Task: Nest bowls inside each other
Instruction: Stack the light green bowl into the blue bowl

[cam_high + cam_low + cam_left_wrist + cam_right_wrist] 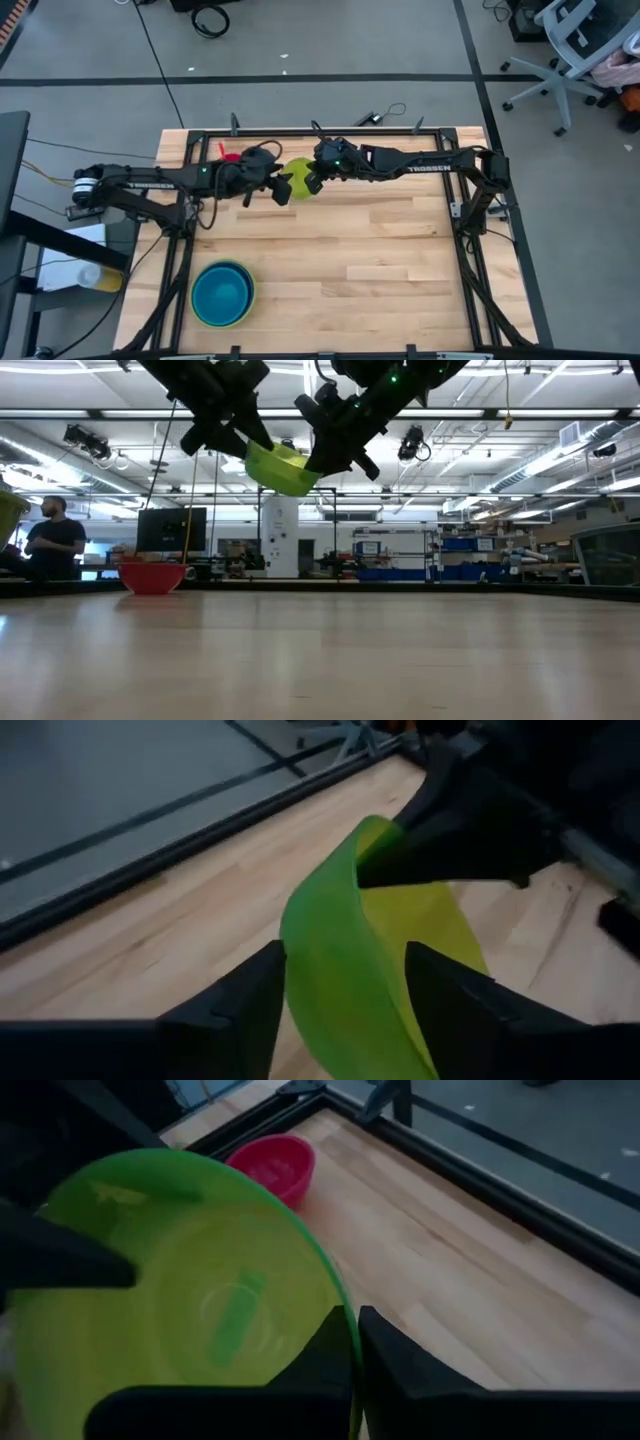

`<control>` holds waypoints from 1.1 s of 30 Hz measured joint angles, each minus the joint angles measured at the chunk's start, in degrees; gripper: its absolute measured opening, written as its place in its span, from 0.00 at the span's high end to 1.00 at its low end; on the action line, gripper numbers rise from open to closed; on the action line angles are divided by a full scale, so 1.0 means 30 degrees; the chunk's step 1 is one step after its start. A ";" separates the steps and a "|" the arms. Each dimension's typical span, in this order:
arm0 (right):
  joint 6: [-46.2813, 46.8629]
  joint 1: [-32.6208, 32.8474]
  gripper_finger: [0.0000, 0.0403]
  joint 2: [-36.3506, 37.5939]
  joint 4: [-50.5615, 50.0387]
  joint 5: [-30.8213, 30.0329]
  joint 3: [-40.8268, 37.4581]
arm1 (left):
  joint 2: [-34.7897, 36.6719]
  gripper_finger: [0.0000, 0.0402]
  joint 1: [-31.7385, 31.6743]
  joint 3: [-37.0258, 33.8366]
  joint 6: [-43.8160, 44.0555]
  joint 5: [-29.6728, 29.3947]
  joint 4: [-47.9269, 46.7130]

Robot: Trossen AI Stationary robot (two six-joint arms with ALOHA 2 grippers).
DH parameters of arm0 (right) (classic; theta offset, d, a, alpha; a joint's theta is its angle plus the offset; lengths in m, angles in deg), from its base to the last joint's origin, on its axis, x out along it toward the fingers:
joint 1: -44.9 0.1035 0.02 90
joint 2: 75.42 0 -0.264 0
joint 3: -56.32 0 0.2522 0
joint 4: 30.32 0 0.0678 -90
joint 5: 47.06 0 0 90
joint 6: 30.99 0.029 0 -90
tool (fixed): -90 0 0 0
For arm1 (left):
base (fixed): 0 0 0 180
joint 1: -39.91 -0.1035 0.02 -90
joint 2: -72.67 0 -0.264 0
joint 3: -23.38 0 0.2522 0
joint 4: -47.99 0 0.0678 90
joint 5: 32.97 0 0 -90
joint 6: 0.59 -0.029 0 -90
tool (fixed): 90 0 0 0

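Observation:
A lime-green bowl (300, 178) (280, 468) hangs tilted high above the table's far middle. My right gripper (313, 183) (355, 1355), coming from the right, is shut on its rim. My left gripper (283, 189) (345, 995) comes from the left and is open, one finger on each side of the bowl's opposite wall (335, 970). A small red bowl (230, 157) (152, 577) (272, 1165) stands on its base at the far left. A teal-blue bowl (222, 293) sits inside a greenish one near the front left. My right gripper pinches the lime-green bowl's rim (347, 1315), one finger inside the bowl and one outside. The fingers slant down from the table's right side. The bowl is lifted clear of the table and tipped on edge. My left gripper straddles the opposite rim; I cannot tell whether it touches.
A black metal frame (300, 131) runs along the table's far edge and sides. Bare wood (400, 260) lies across the table's middle and right. A person (55, 538) stands in the room beyond the table.

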 joint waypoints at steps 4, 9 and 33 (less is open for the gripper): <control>-0.0011 0.0223 0.87 0.0040 0.0243 0.0485 0.0023 | -0.0279 0.66 -0.0217 0.0000 0.1218 -0.0313 -0.1253; -0.0257 0.0570 0.77 0.0214 0.2003 0.1678 0.0043 | -0.0266 0.96 -0.0683 0.0001 0.2276 -0.0510 -0.3959; -0.2661 -0.1312 0.74 0.3807 -0.2287 0.0653 0.0030 | 0.2859 1.00 1.2870 -0.1240 0.7968 1.0643 -1.3059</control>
